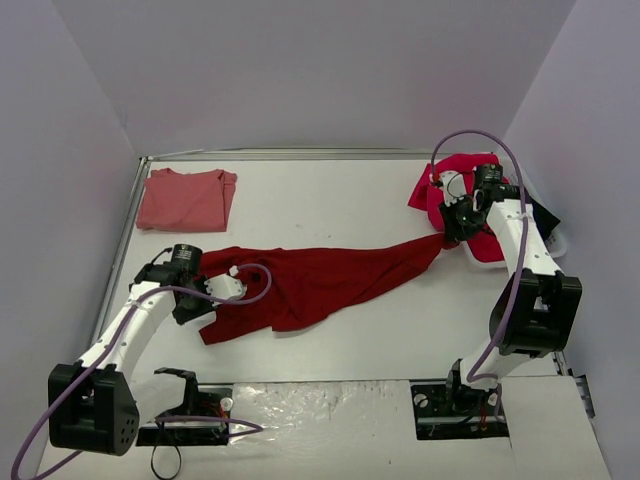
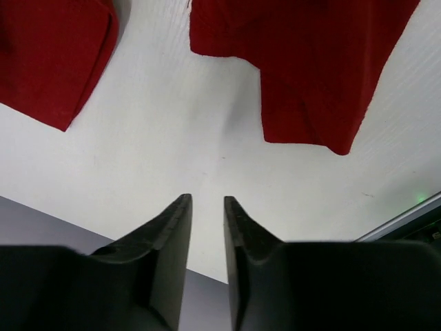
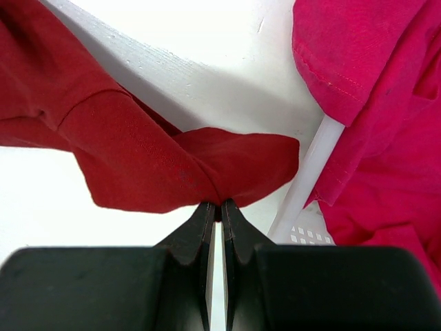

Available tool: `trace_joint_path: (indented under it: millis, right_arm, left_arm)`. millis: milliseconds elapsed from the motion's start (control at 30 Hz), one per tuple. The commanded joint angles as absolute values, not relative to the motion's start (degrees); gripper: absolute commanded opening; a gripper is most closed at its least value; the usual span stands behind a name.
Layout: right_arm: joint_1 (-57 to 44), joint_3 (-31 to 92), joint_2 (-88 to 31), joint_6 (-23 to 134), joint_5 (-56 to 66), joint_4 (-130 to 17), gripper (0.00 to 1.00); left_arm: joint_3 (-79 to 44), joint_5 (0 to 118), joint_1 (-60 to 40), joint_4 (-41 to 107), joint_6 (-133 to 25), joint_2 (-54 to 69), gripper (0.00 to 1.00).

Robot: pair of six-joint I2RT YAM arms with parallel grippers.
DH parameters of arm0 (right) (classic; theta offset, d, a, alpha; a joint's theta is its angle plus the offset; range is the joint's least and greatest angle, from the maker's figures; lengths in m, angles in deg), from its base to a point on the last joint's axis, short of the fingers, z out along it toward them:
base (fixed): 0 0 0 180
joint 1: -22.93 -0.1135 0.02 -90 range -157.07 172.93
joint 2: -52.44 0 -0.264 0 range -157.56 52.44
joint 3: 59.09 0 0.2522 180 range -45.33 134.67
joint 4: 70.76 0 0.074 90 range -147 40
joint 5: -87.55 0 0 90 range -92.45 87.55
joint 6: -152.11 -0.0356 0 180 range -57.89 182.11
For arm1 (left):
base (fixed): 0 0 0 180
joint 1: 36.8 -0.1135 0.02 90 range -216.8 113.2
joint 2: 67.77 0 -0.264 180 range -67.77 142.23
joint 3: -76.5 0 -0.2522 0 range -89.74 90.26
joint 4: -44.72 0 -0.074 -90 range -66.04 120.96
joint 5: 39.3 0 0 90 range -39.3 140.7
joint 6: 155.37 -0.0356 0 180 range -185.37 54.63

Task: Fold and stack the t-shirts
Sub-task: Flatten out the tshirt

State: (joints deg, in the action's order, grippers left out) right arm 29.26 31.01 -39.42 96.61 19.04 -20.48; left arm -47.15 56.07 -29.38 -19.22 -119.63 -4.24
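White basket (image 3: 310,169) holds raspberry shirt (image 3: 372,103). Right hand (image 3: 221,205) pinches crimson shirt (image 3: 138,152); left hand (image 2: 207,200) slightly spread, gripping nothing.

No readable text, labels or numbers

basket (image 3: 313,172): I see its white rim just right of the right end effector (image 3: 217,204).
tabletop (image 2: 172,138): white, beneath the left end effector (image 2: 207,200).

four t-shirts (image 1: 186,200) (image 1: 320,280) (image 1: 455,180), one basket (image 1: 487,252), two pincers (image 2: 207,200) (image 3: 215,203)
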Motion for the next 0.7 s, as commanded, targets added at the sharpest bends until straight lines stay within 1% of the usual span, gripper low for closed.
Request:
trace_joint_path:
  millis: [0,100,167,200,300,367,500,533,667]
  right_arm:
    - [29.4,30.3,-39.6,96.2,20.2,-20.7,0.0]
    - [29.4,29.6,-39.8,96.2,20.2,-21.0,0.0]
    - [29.4,29.2,-39.8,96.3,20.3,-21.0,0.0]
    - [29.4,28.8,-39.8,96.3,20.2,-21.3,0.0]
    - [29.4,28.1,-39.9,96.3,20.5,-21.7,0.0]
    - [29.4,27.8,-39.9,96.2,20.7,-21.9,0.0]
    - [29.4,27.2,-40.2,96.0,21.0,-22.4,0.0]
    - [29.4,26.9,-40.3,95.9,20.9,-22.5,0.0]
    - [29.4,26.2,-40.7,95.2,21.5,-23.4,0.0]
  left_arm:
    - [-45.2,55.5,-29.5,-19.4,-120.1,-5.2,0.28]
    - [-42.6,58.3,-29.6,-19.4,-117.4,-5.4,0.37]
    - [-39.3,63.3,-29.6,-20.4,-115.9,-5.4,0.42]
    - [-38.0,65.1,-29.6,-21.5,-115.0,-5.3,0.47]
    - [-33.2,73.3,-28.6,-25.0,-115.1,-3.4,0.53]
    - [-30.6,75.0,-26.5,-26.1,-114.3,-1.9,0.53]
    - [-29.6,71.2,-16.5,-24.6,-111.1,1.3,0.54]
    - [-29.8,70.3,-12.4,-23.8,-110.2,2.1,0.54]
    - [-30.5,67.9,-6.4,-19.1,-107.9,5.2,0.54]
